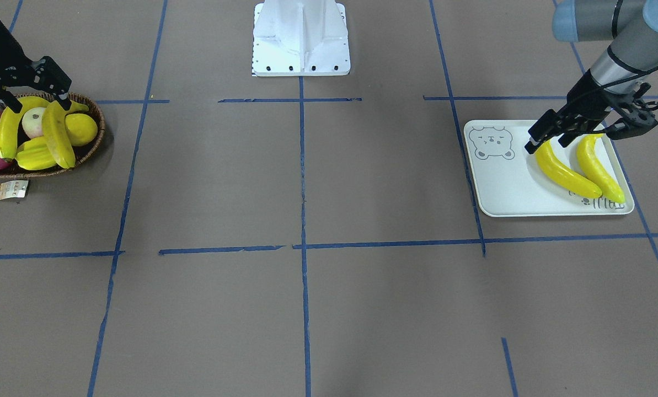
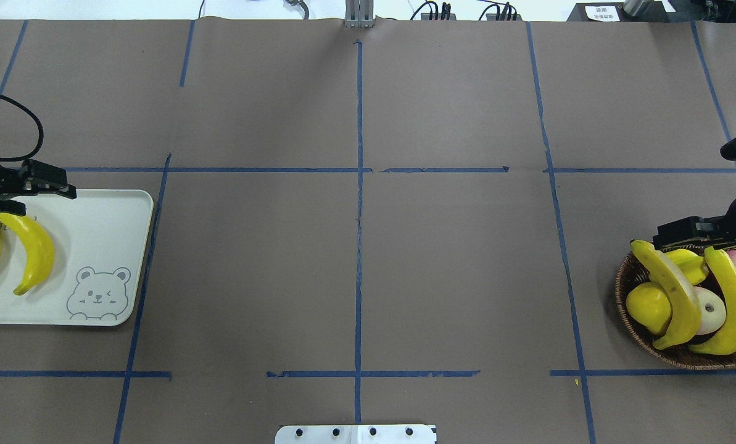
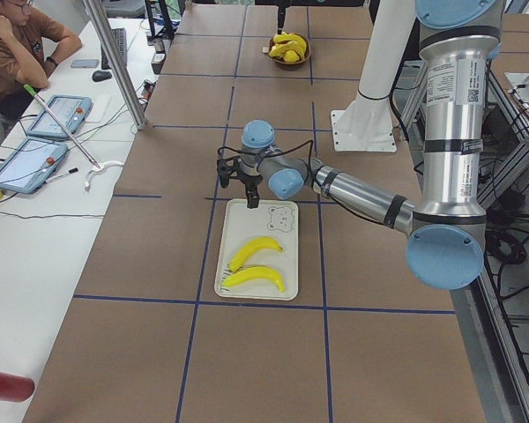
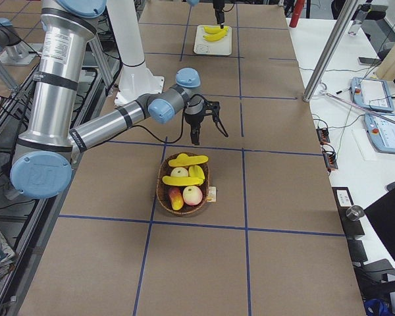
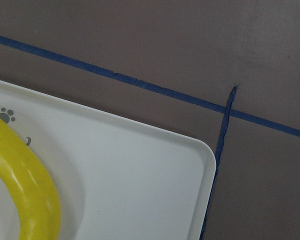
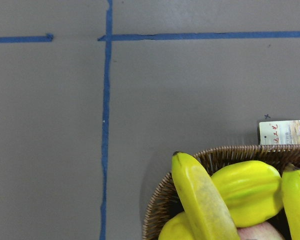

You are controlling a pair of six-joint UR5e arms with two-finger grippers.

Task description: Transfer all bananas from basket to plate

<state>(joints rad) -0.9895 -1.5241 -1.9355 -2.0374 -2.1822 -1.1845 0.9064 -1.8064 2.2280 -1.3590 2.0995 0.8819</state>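
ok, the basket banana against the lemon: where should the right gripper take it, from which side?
Grip the banana at its middle, coming straight down from above with the right gripper. It lies on top of the other fruit, its middle bare, and the basket rim probably blocks a sideways approach.

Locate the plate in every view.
Exterior front-facing: plate right of centre.
Overhead exterior: plate at left edge.
Exterior left: plate at centre.
Exterior right: plate far, top centre.
Left wrist: plate fills lower left.
Right wrist: not in it.
Landmark: two bananas lying on it.
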